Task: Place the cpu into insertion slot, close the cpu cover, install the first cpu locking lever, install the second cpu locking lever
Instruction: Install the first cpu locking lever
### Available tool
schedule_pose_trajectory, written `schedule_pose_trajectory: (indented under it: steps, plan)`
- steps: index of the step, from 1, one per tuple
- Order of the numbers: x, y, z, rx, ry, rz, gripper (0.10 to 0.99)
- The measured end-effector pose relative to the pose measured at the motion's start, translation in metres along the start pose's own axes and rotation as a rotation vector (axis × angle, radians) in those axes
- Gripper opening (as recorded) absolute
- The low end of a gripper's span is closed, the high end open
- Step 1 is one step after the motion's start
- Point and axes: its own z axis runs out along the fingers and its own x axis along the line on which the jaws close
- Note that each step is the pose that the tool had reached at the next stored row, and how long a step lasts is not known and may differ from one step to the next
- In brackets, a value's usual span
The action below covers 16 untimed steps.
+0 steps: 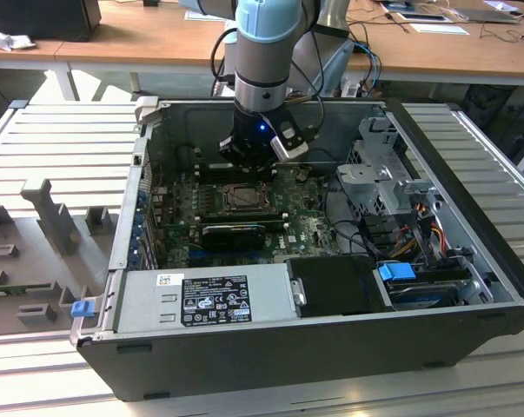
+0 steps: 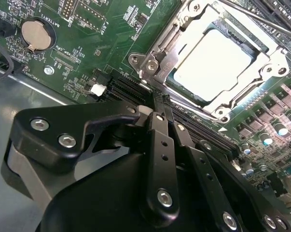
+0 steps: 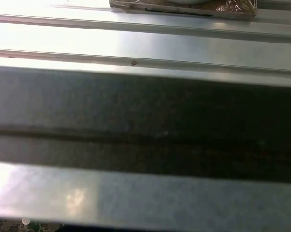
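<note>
Just beyond gripper [image 2: 160, 99]: seated cpu [image 2: 214, 60].

Exterior view evenly lit, sharp; glare on cpu [image 2: 214, 64] lid; first wrist view blurred, overexposed metal rails [image 3: 145, 38].

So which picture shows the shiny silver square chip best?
The second wrist view: the pale silver-grey square cpu sits close up inside its metal-framed socket, top face plain. The exterior view shows it far off beneath the arm. The first wrist view looks at metal rails instead.
</note>
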Motion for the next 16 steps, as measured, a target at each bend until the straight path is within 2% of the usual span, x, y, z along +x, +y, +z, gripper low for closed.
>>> schedule_pose_trajectory:
  steps: [4,12,16]
  plan:
    - [-0.0002,0.0001,-0.0008,0.0,-0.0001,0.0,0.106]
    - [-0.0011,-0.0001,0.0001,0.021,0.0015,0.0,0.106]
    - [-0.0012,-0.0001,0.0002,0.022,0.0016,0.0,0.106]
